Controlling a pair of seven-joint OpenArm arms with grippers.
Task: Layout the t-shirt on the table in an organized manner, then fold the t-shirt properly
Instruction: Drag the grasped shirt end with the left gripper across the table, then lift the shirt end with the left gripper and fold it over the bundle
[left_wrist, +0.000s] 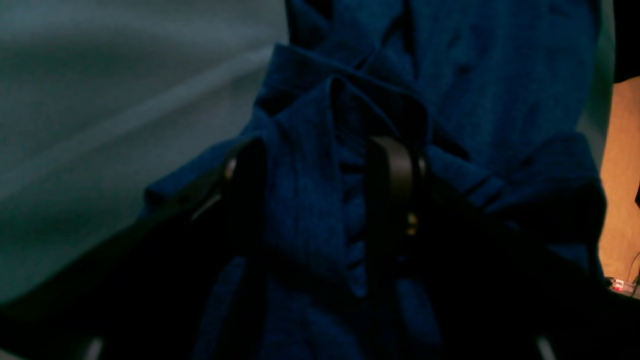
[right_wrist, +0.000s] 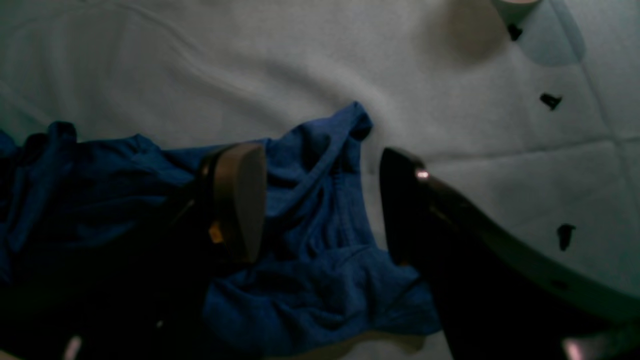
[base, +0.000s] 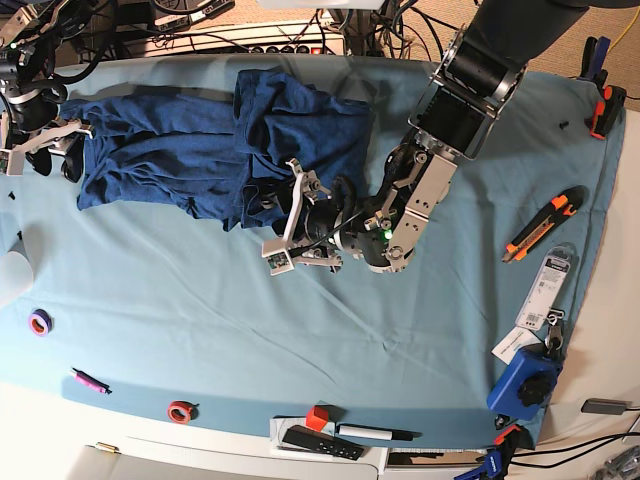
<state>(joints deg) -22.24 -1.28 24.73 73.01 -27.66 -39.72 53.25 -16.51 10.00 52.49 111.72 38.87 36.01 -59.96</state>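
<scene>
The dark navy t-shirt lies crumpled across the far left half of the table, bunched in folds at its right end. My left gripper sits low at the shirt's near right edge. In the left wrist view its dark fingers stand well apart, with a ridge of the t-shirt between them, so the left gripper is open. My right gripper is at the shirt's left end. In the right wrist view the right gripper is open over the t-shirt's rumpled edge.
An orange utility knife, a packaged item and a blue tape dispenser lie at the right. A purple tape roll, pink marker, red tape roll, red cube and black remote line the near edge.
</scene>
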